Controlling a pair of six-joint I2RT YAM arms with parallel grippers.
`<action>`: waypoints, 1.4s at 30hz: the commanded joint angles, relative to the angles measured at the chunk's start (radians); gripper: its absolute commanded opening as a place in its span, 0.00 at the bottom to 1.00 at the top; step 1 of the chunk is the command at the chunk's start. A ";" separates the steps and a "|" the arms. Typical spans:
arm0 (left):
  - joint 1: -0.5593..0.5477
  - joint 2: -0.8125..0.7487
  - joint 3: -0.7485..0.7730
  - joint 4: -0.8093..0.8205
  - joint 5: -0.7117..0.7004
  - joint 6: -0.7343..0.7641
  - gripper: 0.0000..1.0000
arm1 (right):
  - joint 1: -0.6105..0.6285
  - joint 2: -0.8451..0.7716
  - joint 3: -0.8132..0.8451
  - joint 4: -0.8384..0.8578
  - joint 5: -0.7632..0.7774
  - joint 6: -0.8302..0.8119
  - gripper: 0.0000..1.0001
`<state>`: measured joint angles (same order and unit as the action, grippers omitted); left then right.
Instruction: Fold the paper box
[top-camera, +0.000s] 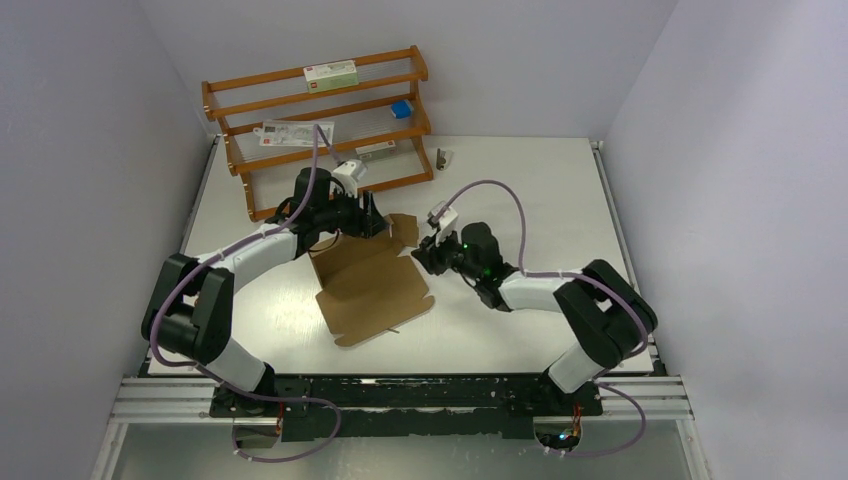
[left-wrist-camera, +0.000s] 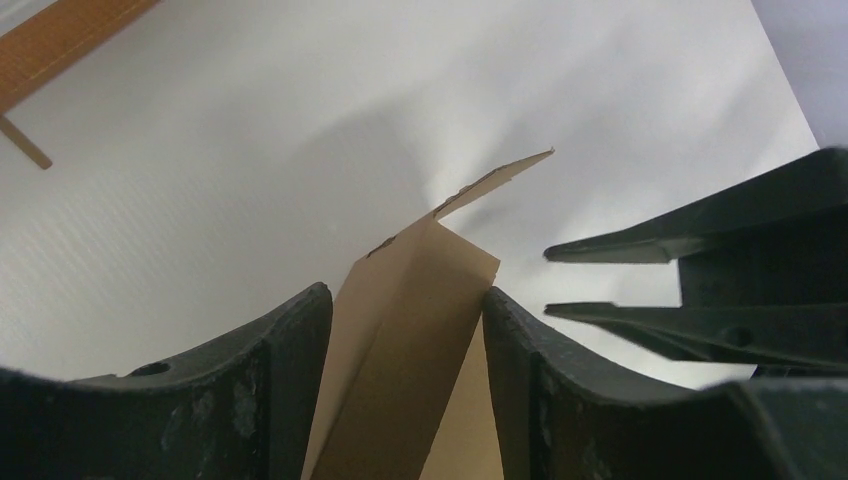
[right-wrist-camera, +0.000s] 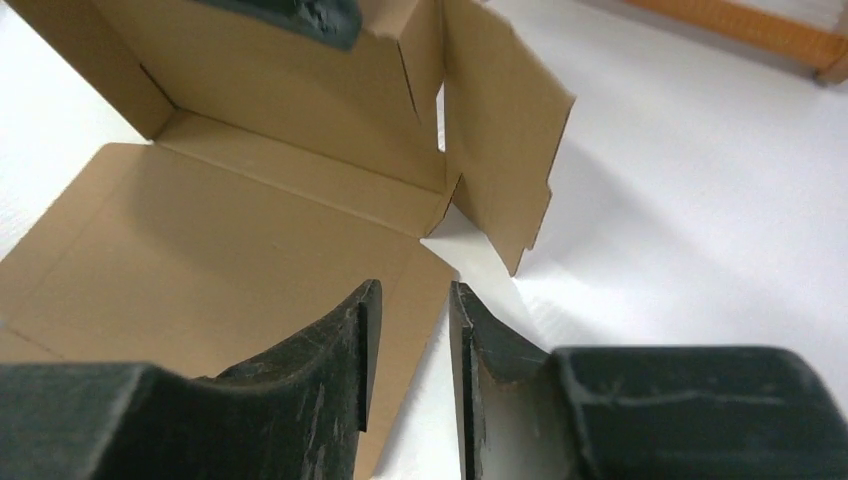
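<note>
Worktop (top-camera: 520, 190): you'll find the paper box (top-camera: 375, 285) about mid-way across it, between the two arms.
Box base: the brown panel lies flat and open on the worktop, one corner pointing back towards the arm bases.
Right tool (top-camera: 428, 256): it sits low at the box's right edge. In its wrist view your fingers (right-wrist-camera: 350, 340) are a narrow gap apart and released. The edge of the base panel shows below the gap, and nothing is gripped.
Left tool (top-camera: 366, 216): it is at the box's far side, part open around a raised flap. The wrist view shows you cardboard standing between both fingers (left-wrist-camera: 290, 340), with a tab poking out beyond them.
Box far wall: it stands upright, and a side flap at its right end swings out over the worktop.
Wooden rack (top-camera: 320, 130): it stands far left, behind the box. You can see a white carton (top-camera: 330, 73) on the top shelf and a small blue box (top-camera: 402, 108) one shelf lower.
</note>
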<state>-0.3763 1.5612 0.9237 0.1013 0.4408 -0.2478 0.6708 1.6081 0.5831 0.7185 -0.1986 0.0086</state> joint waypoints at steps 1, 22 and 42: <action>0.005 0.022 0.008 -0.002 0.033 0.046 0.61 | -0.082 -0.088 0.005 -0.064 -0.121 -0.053 0.36; 0.005 0.019 -0.009 0.010 0.048 0.057 0.59 | -0.257 0.266 0.358 -0.160 -0.508 -0.253 0.35; 0.004 -0.032 -0.100 0.074 0.065 -0.047 0.58 | -0.170 0.216 0.284 -0.128 -0.632 -0.170 0.37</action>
<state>-0.3763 1.5387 0.8532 0.1749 0.4953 -0.2756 0.4603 1.8481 0.8822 0.5579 -0.8085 -0.1955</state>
